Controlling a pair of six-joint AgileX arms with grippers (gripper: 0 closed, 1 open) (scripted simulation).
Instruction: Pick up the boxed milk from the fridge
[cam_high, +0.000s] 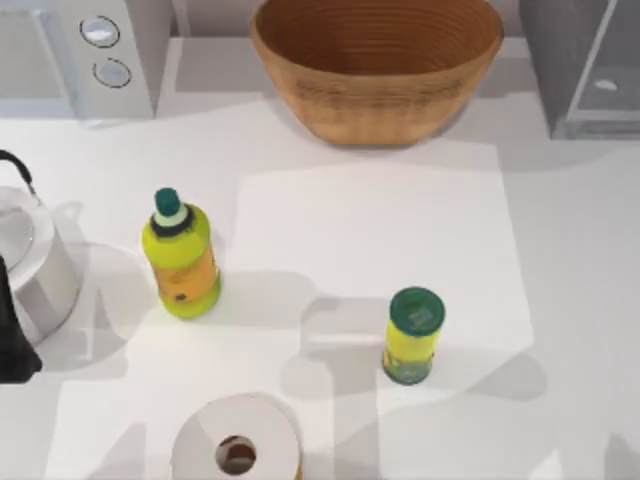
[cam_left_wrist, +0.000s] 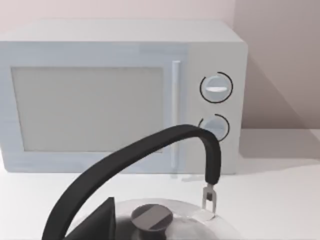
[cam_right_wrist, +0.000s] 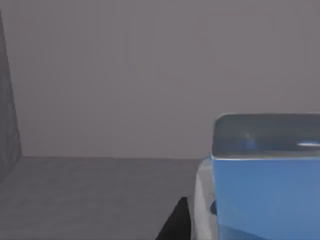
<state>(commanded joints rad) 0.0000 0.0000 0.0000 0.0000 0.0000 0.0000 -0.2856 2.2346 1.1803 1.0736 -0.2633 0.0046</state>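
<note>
Right claw (cam_right_wrist: 200, 220) beside boxed milk (cam_right_wrist: 265, 190) — glossy blue, square-edged — grey fridge (cam_right_wrist: 100, 195) interior.

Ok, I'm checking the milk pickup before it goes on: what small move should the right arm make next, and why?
Probably ease the right gripper a little closer to the boxed milk. The carton's blue face sits close before the right wrist camera inside the grey fridge, but no grasp is visible yet.

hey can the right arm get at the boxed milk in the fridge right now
Probably yes. In the right wrist view the boxed milk sits close ahead on the grey floor of the fridge, with nothing standing between the camera and it. A dark fingertip already lies beside the carton. Whether the claw is open is unclear.
</note>
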